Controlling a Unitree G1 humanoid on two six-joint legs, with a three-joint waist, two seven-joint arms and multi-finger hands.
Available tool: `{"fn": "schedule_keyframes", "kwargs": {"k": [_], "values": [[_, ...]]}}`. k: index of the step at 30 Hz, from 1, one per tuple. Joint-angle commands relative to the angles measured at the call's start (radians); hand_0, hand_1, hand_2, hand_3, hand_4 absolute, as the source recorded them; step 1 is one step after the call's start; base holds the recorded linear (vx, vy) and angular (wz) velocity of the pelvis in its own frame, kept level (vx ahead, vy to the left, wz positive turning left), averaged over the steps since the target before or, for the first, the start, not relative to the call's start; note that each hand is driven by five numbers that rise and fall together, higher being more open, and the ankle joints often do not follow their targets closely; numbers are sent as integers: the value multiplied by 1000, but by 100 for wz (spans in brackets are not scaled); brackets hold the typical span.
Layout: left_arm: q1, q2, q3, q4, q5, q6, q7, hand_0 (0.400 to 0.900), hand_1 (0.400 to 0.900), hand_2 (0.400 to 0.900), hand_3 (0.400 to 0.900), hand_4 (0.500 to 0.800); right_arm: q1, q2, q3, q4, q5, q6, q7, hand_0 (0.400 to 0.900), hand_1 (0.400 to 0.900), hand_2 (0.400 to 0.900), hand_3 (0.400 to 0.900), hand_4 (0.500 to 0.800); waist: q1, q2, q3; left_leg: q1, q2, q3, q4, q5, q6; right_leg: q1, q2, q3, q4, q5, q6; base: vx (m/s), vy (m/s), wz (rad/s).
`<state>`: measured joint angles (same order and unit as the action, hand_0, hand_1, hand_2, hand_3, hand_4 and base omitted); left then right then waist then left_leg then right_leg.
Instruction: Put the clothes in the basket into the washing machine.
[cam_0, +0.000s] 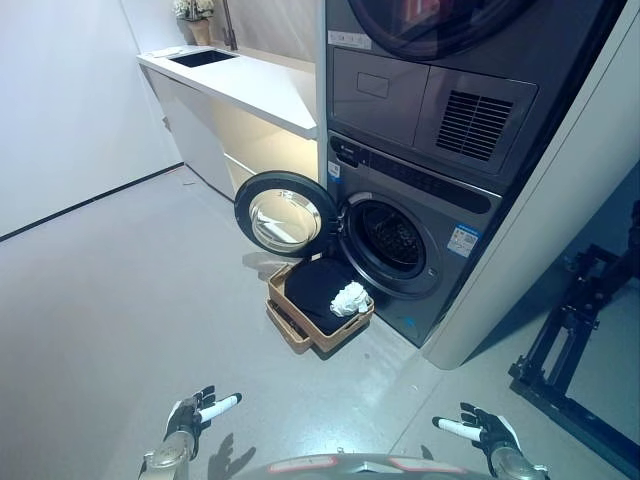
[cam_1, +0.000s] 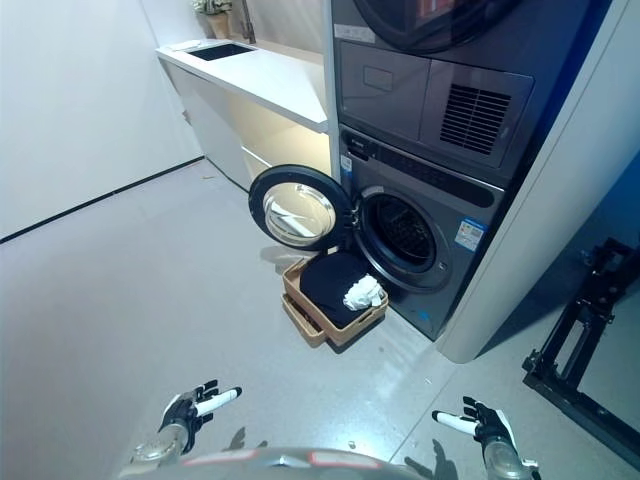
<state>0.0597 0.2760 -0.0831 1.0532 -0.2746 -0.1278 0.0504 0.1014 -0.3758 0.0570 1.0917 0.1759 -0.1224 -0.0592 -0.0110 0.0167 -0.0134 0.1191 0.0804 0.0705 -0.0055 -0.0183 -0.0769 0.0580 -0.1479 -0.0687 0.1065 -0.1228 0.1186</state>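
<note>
the front-loading washing machine (cam_0: 405, 245) stands in a tall grey stack, its round door (cam_0: 285, 215) swung wide open to the left and the dark drum mouth exposed. on the grey floor (cam_0: 120, 300) right in front of the opening sits a brown woven basket (cam_0: 290, 322), holding a black garment (cam_0: 315, 290) with a small crumpled white cloth (cam_0: 350, 298) on its right side, nearest the machine. the left hand (cam_0: 190, 415) and right hand (cam_0: 485, 430) hover low at the bottom edge, well apart from the basket, both empty with fingers spread loosely. a white worktop (cam_0: 255, 85) with a sink runs along the far wall, left of the stack.
</note>
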Motion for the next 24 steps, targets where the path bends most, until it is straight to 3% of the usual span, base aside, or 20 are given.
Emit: {"fn": "schedule_keyframes", "kwargs": {"k": [1, 11, 18, 21, 24], "values": [[-49, 60, 34, -20, 20, -52, 6, 900, 900, 900, 900, 800, -50, -5, 15, 10, -4, -42, -15, 900, 900, 900, 900, 800, 2, -71, -28, -73, 1, -25, 105, -61, 4, -28, -60, -13, -30, 127, 46, 4, -8, -5], [-50, 59, 40, -16, 10, -41, 2, 900, 900, 900, 900, 800, -34, -13, 15, 2, -5, -41, -7, 900, 900, 900, 900, 800, -3, -68, -11, -65, 21, -39, 107, -53, -7, -32, -38, -14, 14, 88, 29, 7, -39, 1], [-89, 74, 48, 4, -22, -32, 10, 900, 900, 900, 900, 800, -7, -28, 21, -32, 14, -49, 3, 900, 900, 900, 900, 800, -25, -78, -1, -94, 77, -90, 160, -43, -26, -83, 30, 1, 135, 16, -28, 14, -162, 17], [-94, 66, 44, 4, -28, -28, 6, 900, 900, 900, 900, 800, 3, -42, 24, -46, 22, -55, 5, 900, 900, 900, 900, 800, -18, -91, 17, -170, 82, -126, 382, -52, -15, -62, 65, 11, 154, -8, -72, 58, -247, 0], [-109, 53, 33, 11, -50, -24, 10, 900, 900, 900, 900, 800, 4, -54, 15, -50, 34, -56, -5, 900, 900, 900, 900, 800, -8, -90, 71, -281, 58, -142, 570, 61, 1, -15, 78, -13, 157, -24, -108, 16, -146, 17]]}}
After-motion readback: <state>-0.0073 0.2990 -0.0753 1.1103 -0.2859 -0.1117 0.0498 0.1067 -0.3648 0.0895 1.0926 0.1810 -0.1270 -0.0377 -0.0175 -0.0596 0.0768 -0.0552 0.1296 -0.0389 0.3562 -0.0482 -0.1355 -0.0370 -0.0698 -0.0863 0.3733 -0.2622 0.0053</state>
